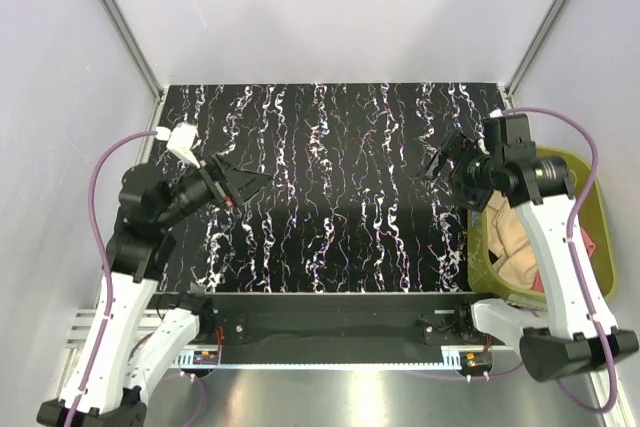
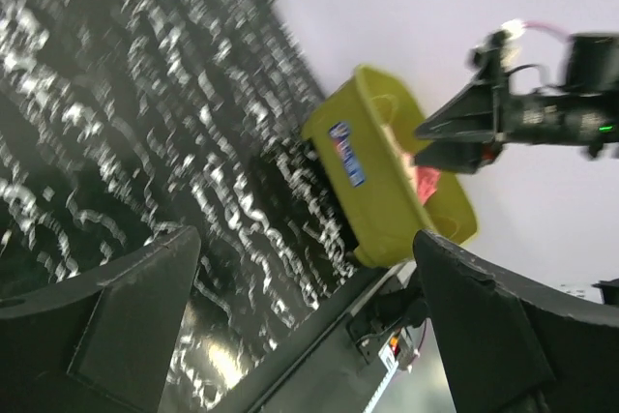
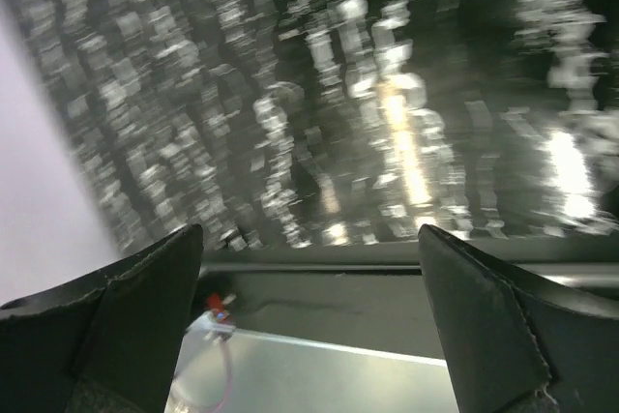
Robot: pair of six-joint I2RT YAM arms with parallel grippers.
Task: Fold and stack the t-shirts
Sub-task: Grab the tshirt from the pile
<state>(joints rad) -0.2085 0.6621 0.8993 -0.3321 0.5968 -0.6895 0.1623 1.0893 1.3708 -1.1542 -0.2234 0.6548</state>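
Observation:
The tan-beige t-shirt (image 1: 510, 243) lies bunched in the olive-green bin (image 1: 592, 179) off the table's right edge. The salmon-red t-shirt (image 1: 592, 240) shows at the bin's right side, partly hidden by my right arm. In the left wrist view the bin (image 2: 372, 157) shows a bit of salmon-red cloth (image 2: 427, 181). My left gripper (image 1: 248, 185) is open and empty above the left of the table, pointing right. My right gripper (image 1: 441, 161) is open and empty above the table's right side, next to the bin. Both wrist views are blurred, with the fingers (image 2: 131, 321) (image 3: 503, 326) spread wide.
The black marbled table (image 1: 330, 197) fills the middle. Grey walls and metal posts stand close on three sides. The right arm (image 2: 542, 113) hangs over the bin. A metal rail and the arm bases (image 1: 330, 332) run along the near edge (image 3: 319, 287).

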